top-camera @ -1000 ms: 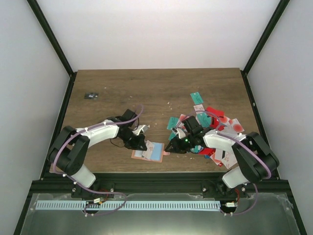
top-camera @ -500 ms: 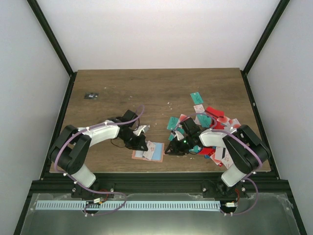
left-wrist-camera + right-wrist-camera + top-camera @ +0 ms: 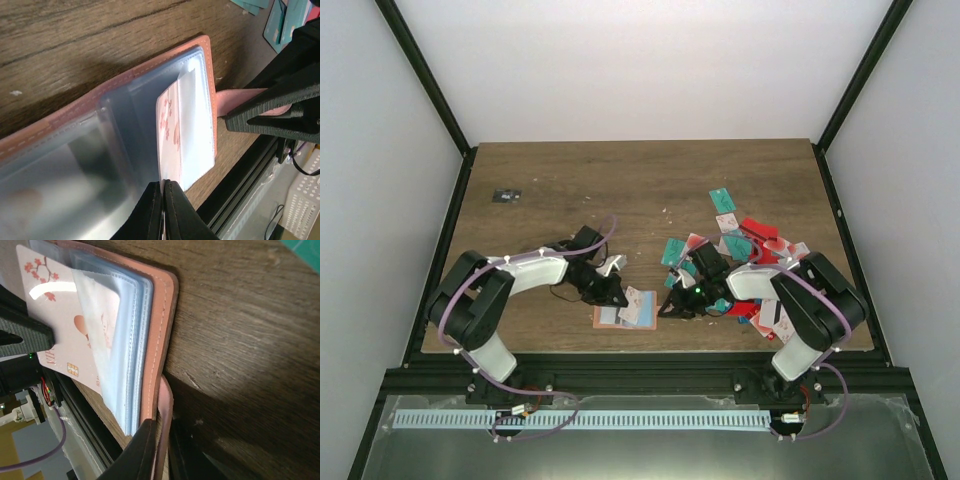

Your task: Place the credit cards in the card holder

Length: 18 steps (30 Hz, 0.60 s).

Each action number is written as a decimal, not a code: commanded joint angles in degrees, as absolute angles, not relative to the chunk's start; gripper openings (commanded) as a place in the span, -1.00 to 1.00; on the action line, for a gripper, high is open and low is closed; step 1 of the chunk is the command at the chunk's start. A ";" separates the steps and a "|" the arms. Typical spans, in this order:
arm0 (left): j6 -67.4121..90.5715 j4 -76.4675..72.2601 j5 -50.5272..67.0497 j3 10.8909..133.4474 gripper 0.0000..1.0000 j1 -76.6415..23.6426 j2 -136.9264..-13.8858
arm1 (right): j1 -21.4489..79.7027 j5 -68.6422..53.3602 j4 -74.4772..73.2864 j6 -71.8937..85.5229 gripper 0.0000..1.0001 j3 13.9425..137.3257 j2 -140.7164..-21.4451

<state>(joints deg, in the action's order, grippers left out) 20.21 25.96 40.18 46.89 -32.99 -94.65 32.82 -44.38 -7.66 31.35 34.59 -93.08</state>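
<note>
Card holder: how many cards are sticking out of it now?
1. A white-pink card stands partly in a clear pocket of the holder, pinched by the left gripper. Others may be hidden inside the pockets.

A salmon-pink card holder (image 3: 162, 325), leather-like and matt with a line of pale stitching along its edge, lies on a wooden table (image 3: 620, 180) whose brown grain looks dull and slightly rough. Its inner sleeves (image 3: 120, 125) are soft, translucent plastic with a faint sheen. A white-pink card (image 3: 60, 340) of smooth, glossy plastic catches a bright streak of light. The right gripper (image 3: 232, 114) has fingers (image 3: 295, 80) of black matt plastic, finely ribbed. The holder's tab (image 3: 165, 415) has the same matt leather look.
</note>
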 commanded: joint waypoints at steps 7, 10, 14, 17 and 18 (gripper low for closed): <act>23.68 22.52 39.29 46.00 -0.92 -33.38 -97.43 | 33.08 -45.42 -6.71 31.96 -0.95 33.55 -94.80; 26.04 20.91 39.80 44.87 -0.92 -33.39 -97.52 | 33.06 -45.44 -6.64 32.83 -0.99 33.76 -95.42; 28.87 18.84 39.41 42.73 -0.92 -33.40 -96.72 | 33.10 -45.88 -5.35 35.07 -0.99 33.80 -96.18; 31.39 16.44 39.38 40.34 -0.92 -33.40 -95.62 | 33.05 -46.30 -4.07 37.00 -0.99 33.72 -96.56; 32.38 15.51 39.50 39.62 -0.92 -33.44 -95.28 | 33.05 -46.42 -3.77 37.59 -0.99 33.63 -96.71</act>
